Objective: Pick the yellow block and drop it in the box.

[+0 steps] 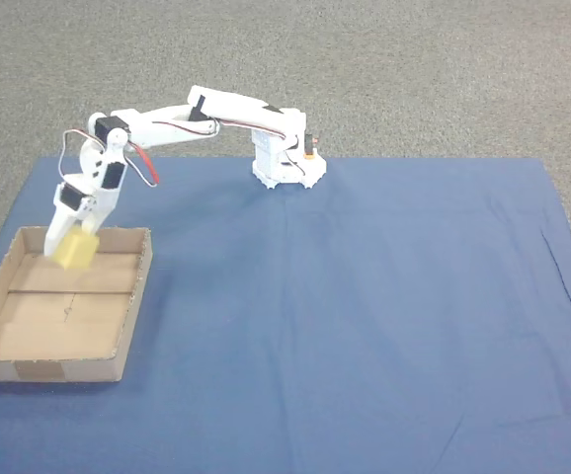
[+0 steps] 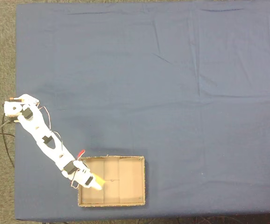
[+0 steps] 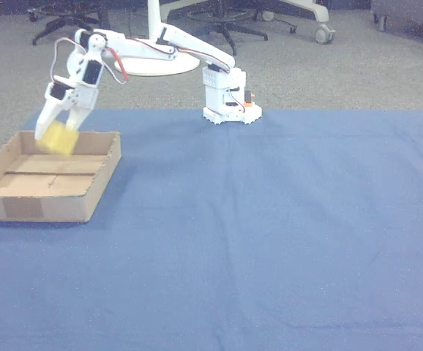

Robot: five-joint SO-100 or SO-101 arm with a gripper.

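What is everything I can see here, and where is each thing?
yellow block: one, pale yellow, held in the tool above the box's far end
box: one, brown cardboard, left edge of the cloth in a fixed view, tape patch on its near wall
cloth: one, blue, spread over the grey carpet
carpet: grey, around the cloth
office chair bases: several, at the back in the other view
arm: one, white, base at the cloth's far edge
tool: one, white, shut on the block
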